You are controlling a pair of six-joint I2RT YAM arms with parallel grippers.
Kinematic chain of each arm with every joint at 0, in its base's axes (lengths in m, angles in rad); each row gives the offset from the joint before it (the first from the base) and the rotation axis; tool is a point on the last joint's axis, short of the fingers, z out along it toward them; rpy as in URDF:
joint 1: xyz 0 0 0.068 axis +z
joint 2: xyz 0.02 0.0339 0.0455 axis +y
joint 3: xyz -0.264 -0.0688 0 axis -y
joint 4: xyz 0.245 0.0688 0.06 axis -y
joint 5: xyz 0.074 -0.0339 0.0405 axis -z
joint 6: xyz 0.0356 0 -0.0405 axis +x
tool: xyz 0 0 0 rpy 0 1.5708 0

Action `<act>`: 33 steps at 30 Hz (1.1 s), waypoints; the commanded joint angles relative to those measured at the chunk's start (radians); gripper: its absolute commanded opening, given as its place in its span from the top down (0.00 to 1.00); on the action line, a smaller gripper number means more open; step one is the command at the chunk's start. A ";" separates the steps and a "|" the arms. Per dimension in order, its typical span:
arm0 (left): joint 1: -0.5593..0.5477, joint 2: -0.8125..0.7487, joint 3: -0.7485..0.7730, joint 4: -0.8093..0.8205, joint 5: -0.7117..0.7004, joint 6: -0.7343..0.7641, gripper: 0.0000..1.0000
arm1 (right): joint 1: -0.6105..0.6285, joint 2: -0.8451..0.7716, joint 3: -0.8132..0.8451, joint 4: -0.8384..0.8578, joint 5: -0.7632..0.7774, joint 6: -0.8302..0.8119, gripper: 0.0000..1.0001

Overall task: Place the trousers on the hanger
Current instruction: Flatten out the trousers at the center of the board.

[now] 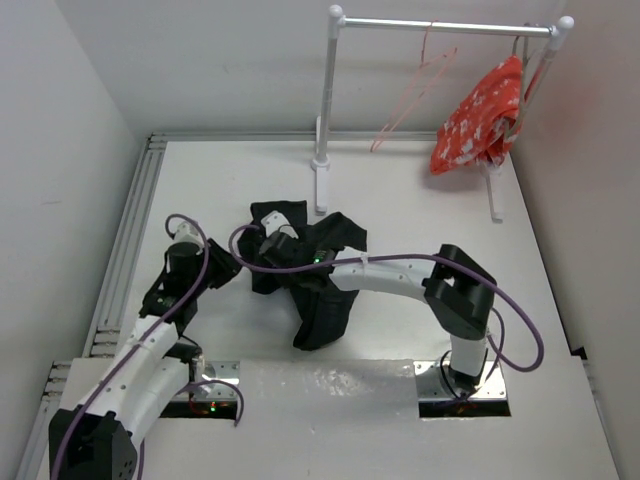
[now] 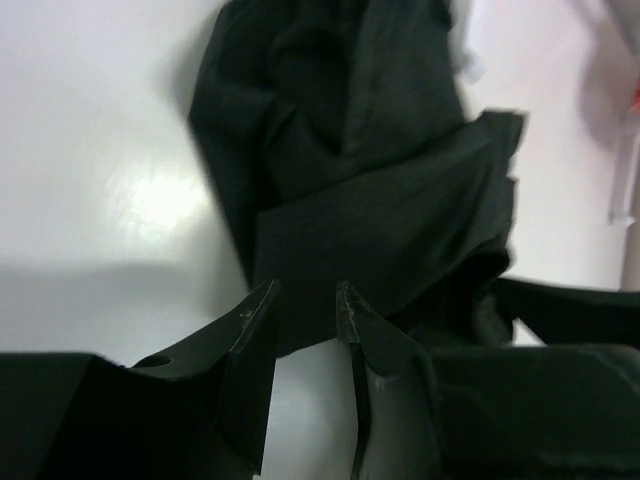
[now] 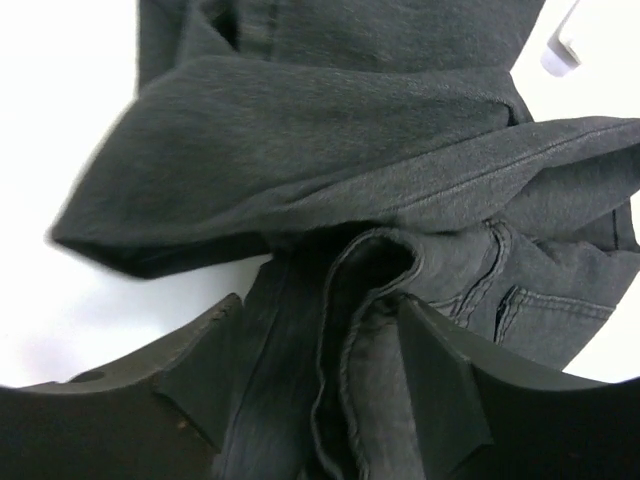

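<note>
Trousers (image 1: 320, 290) sit heaped on the table (image 1: 560, 300), well apart from the hanger (image 1: 415, 85) on the rail (image 1: 440, 27). Right gripper (image 3: 320, 303) is spread astride a thick fold, left gripper (image 2: 305, 290) slightly parted and empty. Clamp that bunch and you risk lifting a tangled wad.

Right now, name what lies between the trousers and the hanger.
Top view: only bare table between trousers and hanger; the rail stand's post stands just left.
</note>
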 commanded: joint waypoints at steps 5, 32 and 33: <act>-0.009 -0.018 -0.104 0.052 0.068 -0.033 0.72 | -0.002 0.057 0.031 0.091 0.198 0.000 0.41; -0.222 0.262 -0.170 0.391 -0.016 -0.013 0.52 | -0.166 -0.501 -0.448 0.124 0.390 0.102 1.00; -0.231 0.284 -0.160 0.404 -0.021 -0.013 0.52 | -0.187 -0.564 -0.494 0.116 0.389 0.113 1.00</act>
